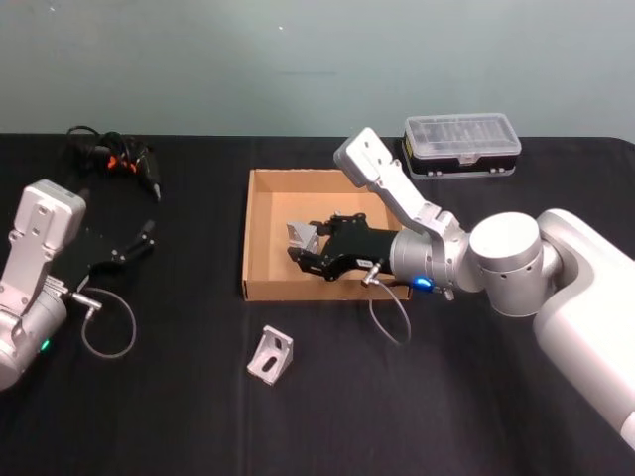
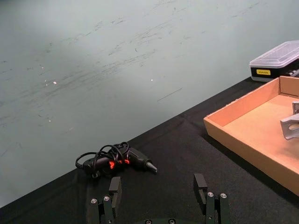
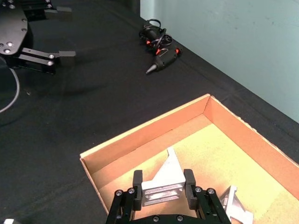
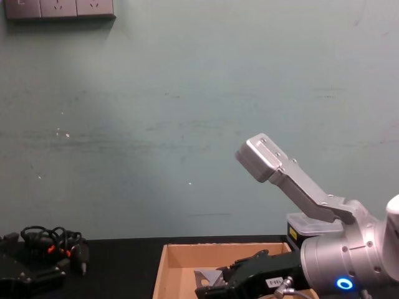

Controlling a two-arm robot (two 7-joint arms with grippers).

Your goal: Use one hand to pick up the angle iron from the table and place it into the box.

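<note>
1. The right end effector (image 3: 163, 183) is inside the box (image 1: 260, 238), toward its left half, clenched on an angle iron (image 3: 164, 175).
2. Its two black fingers (image 3: 138, 182) press the iron's opposite sides, with the triangular web pointing away from the wrist.
3. Whether the held iron touches the box floor cannot be told.
4. A second angle iron (image 3: 233, 205) lies on the box floor just beside the right end effector.
5. A third angle iron (image 1: 270, 355) rests on the tabletop (image 1: 179, 397), near the box's front wall and outside it.
6. The left end effector (image 2: 158, 186) sits at the tabletop's left side, well apart from the box, with its fingers spread wide and nothing between them.
</note>
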